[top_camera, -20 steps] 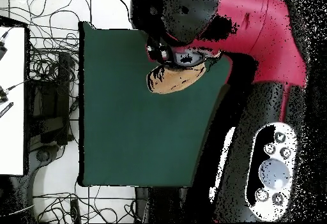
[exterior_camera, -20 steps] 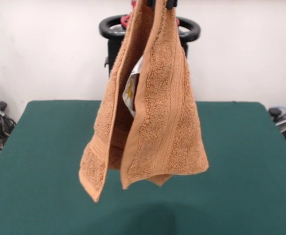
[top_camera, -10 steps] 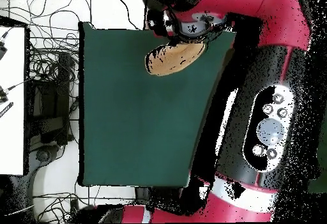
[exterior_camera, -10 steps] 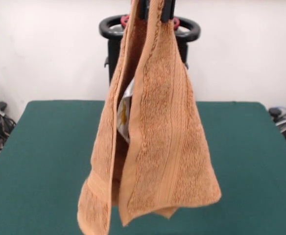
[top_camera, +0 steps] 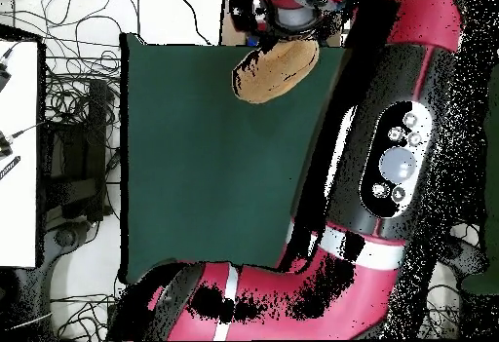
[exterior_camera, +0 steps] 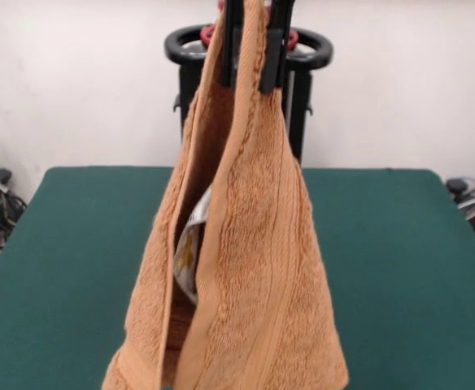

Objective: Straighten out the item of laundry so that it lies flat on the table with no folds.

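The item of laundry [exterior_camera: 246, 268], an orange-tan terry washcloth, hangs in long vertical folds from my gripper [exterior_camera: 254, 57], which is shut on its top edge. Its white tag [exterior_camera: 189, 252] peeks out between the folds. The lower edge runs out of the front view, close to the camera side of the table [exterior_camera: 408, 268]. From overhead the washcloth [top_camera: 276, 70] shows as an orange bunch over the top edge of the green table [top_camera: 205, 182], below my gripper [top_camera: 287, 21]. Whether it touches the table cannot be told.
The red and black arm [top_camera: 390, 163] reaches along the right side of the table in the overhead view. Cables and equipment [top_camera: 78, 133] lie on the floor left of the table. A black stand [exterior_camera: 302, 57] rises behind the table in the front view.
The gripper has carried the hanging washcloth toward the front camera and slightly lower; the cloth looms larger and its bottom edge has left the front view. Overhead, it shifted toward the table's top edge.
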`<state>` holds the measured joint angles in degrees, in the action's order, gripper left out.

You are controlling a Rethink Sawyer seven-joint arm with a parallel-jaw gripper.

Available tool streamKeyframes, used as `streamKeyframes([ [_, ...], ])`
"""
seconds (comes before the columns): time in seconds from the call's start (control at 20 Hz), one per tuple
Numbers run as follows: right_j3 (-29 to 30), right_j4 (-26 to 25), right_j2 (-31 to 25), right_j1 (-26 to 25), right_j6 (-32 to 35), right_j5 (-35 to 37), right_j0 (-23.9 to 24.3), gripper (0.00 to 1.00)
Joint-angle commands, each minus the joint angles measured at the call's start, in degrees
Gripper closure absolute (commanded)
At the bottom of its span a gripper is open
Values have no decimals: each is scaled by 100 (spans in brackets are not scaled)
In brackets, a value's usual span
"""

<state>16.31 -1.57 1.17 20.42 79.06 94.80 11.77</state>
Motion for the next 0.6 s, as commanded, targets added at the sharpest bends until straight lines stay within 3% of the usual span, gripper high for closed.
streamKeyframes([
  [0.05,-845,-58,-63,-538,1826,511,-78,100],
  [0.3,-1004,-75,-16,-701,1880,463,-91,100],
  [0.5,-458,-104,-8,-521,1790,-138,-173,100],
  [0.6,200,-104,19,-281,1826,-628,-226,100],
])
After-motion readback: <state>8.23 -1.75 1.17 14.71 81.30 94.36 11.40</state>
